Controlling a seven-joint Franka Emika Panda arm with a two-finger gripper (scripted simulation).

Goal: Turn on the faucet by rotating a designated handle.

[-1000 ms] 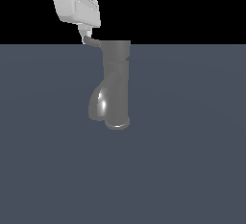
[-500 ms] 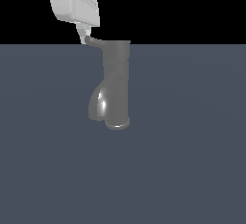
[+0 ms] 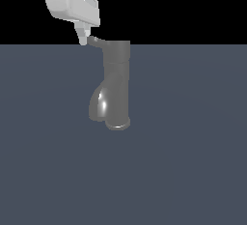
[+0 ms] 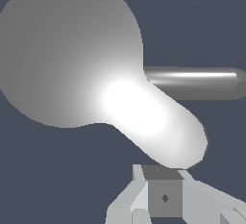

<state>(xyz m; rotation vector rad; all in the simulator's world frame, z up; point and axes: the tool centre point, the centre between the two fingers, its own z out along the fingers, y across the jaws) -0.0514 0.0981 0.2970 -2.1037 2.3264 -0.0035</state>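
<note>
While the faucet stands upright on the bench, its spout bulging toward the exterior view's left, the handle projects sideways from its cap. White claw hangs just beside the handle tip; whether it touches, or how far its fingers part, cannot be told.

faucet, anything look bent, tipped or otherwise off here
Nothing stands out. The faucet stands upright on its round base, its spout bulging toward the exterior view's left. The handle sticks out sideways from the cap, unbent, with the gripper right at its tip. Whether they touch is unclear.
</note>
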